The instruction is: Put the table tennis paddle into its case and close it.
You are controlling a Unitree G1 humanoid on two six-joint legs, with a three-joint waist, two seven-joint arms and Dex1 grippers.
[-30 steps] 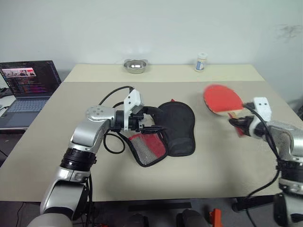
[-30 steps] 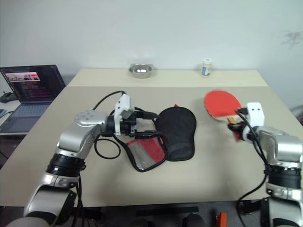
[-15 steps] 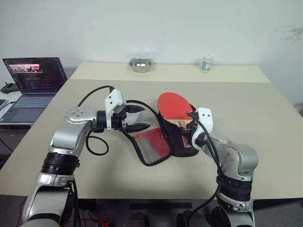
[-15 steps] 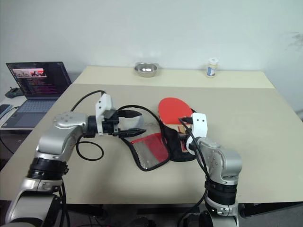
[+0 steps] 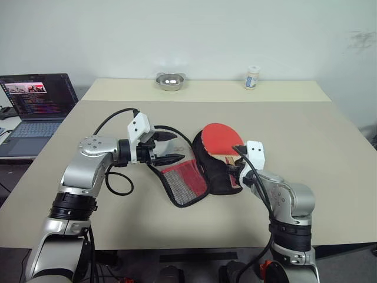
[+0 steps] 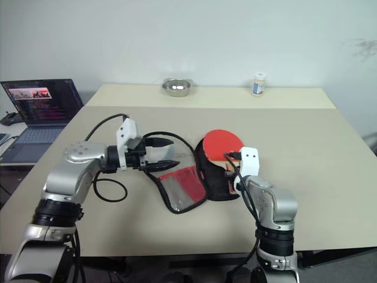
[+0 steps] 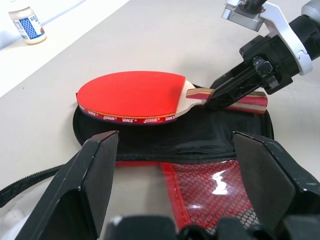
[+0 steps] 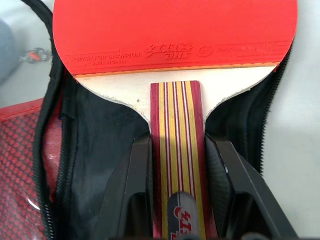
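Note:
The table tennis paddle (image 5: 218,139) has a red face and a striped wooden handle (image 8: 175,130). My right gripper (image 8: 176,145) is shut on that handle. The blade lies over the black half of the open case (image 5: 213,172), its far edge past the case's rim; I cannot tell if it rests on the fabric. The case's red mesh flap (image 5: 186,182) is folded out to the left on the table. My left gripper (image 5: 177,147) hovers open just left of the case, above the flap, holding nothing. The left wrist view looks across the case (image 7: 165,142) at the paddle (image 7: 131,97).
A beige table (image 5: 330,147) carries everything. At its far edge stand a small metal bowl (image 5: 169,81) and a white bottle (image 5: 252,77). An open laptop (image 5: 34,100) sits on a side desk at the left. A black cable loops under my left forearm.
My right arm has swung in from the right and lowered the paddle over the black half of the case. My left gripper has drawn back a little to the left of the case.

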